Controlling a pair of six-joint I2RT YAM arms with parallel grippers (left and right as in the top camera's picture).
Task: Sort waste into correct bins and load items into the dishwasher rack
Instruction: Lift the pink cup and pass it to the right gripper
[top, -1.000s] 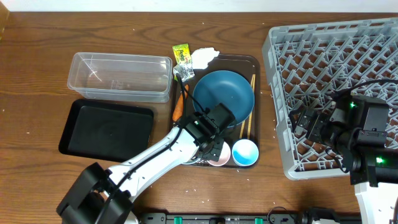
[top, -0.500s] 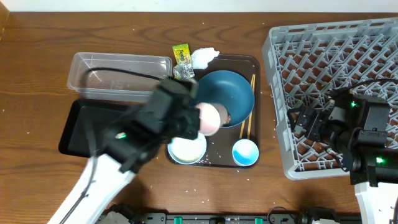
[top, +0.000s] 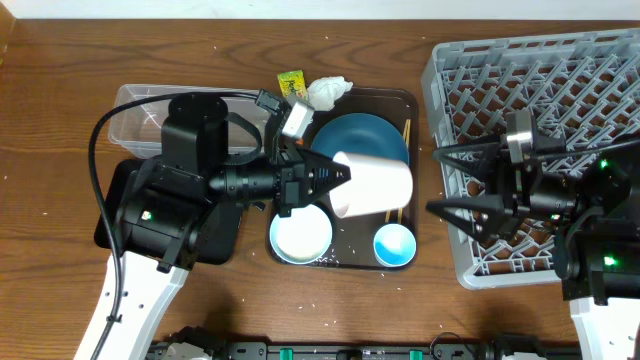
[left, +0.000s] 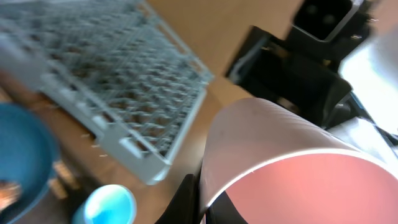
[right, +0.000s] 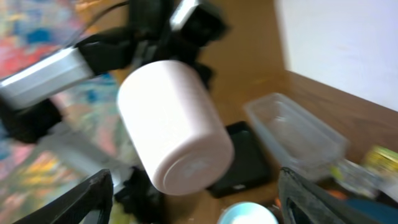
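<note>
My left gripper (top: 330, 180) is shut on the rim of the pink cup (top: 375, 186), one finger inside and one outside, and holds it sideways above the blue dish (top: 365, 138), base to the right. In the left wrist view the pink cup (left: 280, 162) fills the frame at that gripper (left: 199, 205). My right gripper (top: 432, 182) stands open just past the cup's base, at the edge of the dishwasher rack (top: 560, 80). In its own view the cup's (right: 174, 124) base faces the right gripper (right: 194, 186), untouched.
A white bowl (top: 300, 238), a light-blue cup (top: 394, 246) and chopsticks (top: 405, 135) lie on the brown serving tray (top: 412, 100). A yellow-green wrapper (top: 291, 84) and a tissue (top: 328, 92) sit at its far edge. The clear tub (top: 140, 105) and black tray (top: 112, 215) lie under my left arm.
My left gripper has lifted the pink cup off the serving tray and swung it up sideways toward the right. My right gripper has turned left to face it, its jaws somewhat narrower.
</note>
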